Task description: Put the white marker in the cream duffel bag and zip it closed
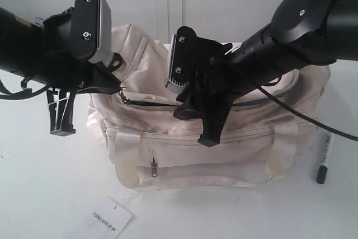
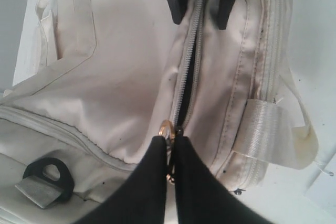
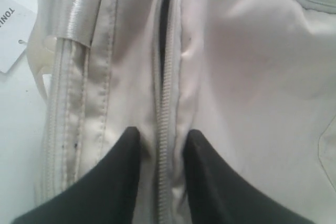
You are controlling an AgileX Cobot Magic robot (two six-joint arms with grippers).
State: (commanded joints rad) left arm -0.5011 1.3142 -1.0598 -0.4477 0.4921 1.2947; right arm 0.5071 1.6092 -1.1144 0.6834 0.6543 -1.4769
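Note:
The cream duffel bag (image 1: pixel 224 155) lies on the white table. The white marker (image 1: pixel 324 158) rests on the table just off the bag's right end, outside it. My left gripper (image 2: pixel 170 140) is shut on the gold zipper pull (image 2: pixel 166 129) at the bag's left end. A short dark slit of open top zipper (image 2: pixel 188 82) runs from the slider towards my right gripper (image 3: pixel 161 132). That gripper stands astride the zipper line with its jaws apart. Its fingertips (image 3: pixel 131 137) press into the fabric on either side, and a ridge of zipper and cloth lies between them.
A white paper tag (image 1: pixel 106 219) lies on the table in front of the bag. A black D-ring (image 2: pixel 50 174) and a satin strap (image 2: pixel 268 129) sit on the bag close to my left gripper. The front pocket zip (image 1: pixel 154 166) faces the exterior camera.

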